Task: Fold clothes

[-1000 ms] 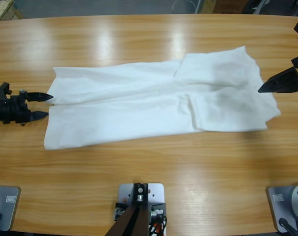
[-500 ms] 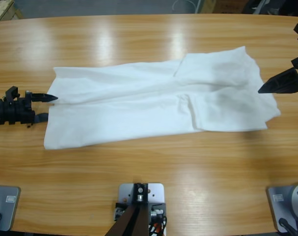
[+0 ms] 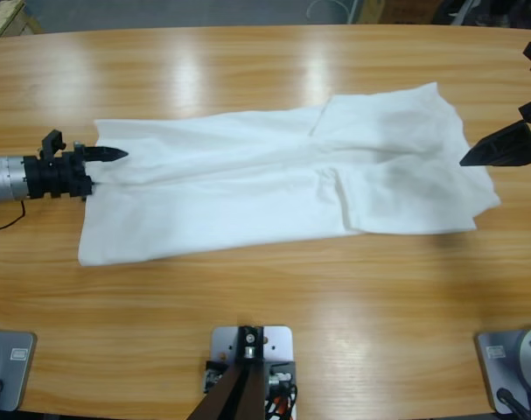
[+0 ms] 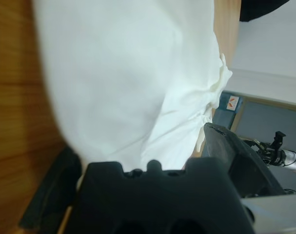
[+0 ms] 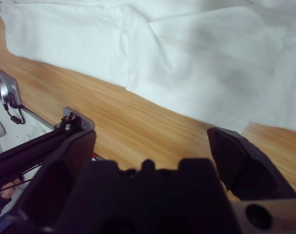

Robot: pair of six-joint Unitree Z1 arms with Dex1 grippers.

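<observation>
Now a white shirt [image 3: 282, 179] lies flat across the worktop [image 3: 265, 289].
Left gripper [image 3: 103, 157] has its fingers spread around the shirt's left edge; right gripper [image 3: 475, 156] hangs open over the shirt's right end, gripping nothing.

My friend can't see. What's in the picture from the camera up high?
A white T-shirt, folded long, lies flat across a wooden table. The left tool reaches over the shirt's left edge. The right tool points at the other end.
</observation>
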